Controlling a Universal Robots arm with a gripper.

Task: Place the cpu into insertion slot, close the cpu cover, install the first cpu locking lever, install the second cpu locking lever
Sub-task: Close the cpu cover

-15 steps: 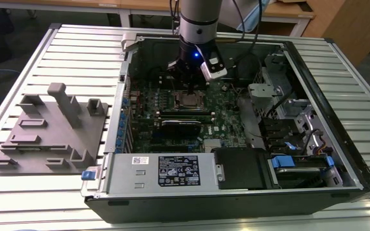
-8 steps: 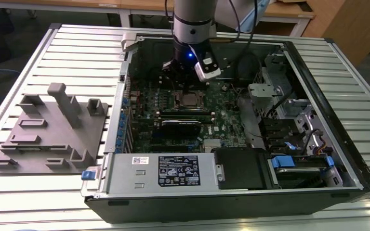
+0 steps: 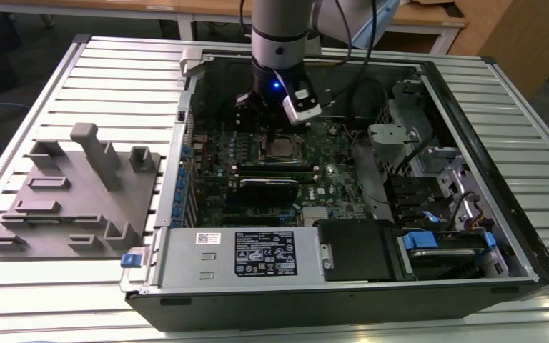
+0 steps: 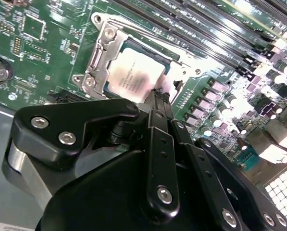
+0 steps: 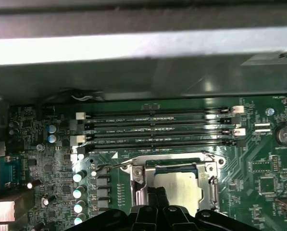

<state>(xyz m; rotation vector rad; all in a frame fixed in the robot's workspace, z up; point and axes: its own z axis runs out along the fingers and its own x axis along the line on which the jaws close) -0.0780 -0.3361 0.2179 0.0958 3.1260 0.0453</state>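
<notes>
The cpu (image 4: 132, 77), a small square with a dull silver top, lies flat in the insertion slot (image 5: 211, 186) on the green motherboard (image 3: 219, 146). The silvery cpu cover (image 4: 101, 54) lies down around its edges as a frame. My gripper (image 4: 157, 102) hangs just above one edge of the chip, its black fingertips pressed together and nothing visible between them. In the exterior view the gripper (image 3: 272, 134) is directly over the cpu (image 3: 280, 149). In the first wrist view a thin wire lever (image 5: 107, 166) sticks out beside the cover (image 5: 179, 166).
The board sits deep inside an open computer case (image 3: 503, 236) with metal walls all round. Long memory slots (image 5: 157, 127) run beside the socket. The power supply (image 3: 246, 254) and drive cage (image 3: 417, 153) stand nearby. A grey fixture block (image 3: 74, 189) lies outside the case.
</notes>
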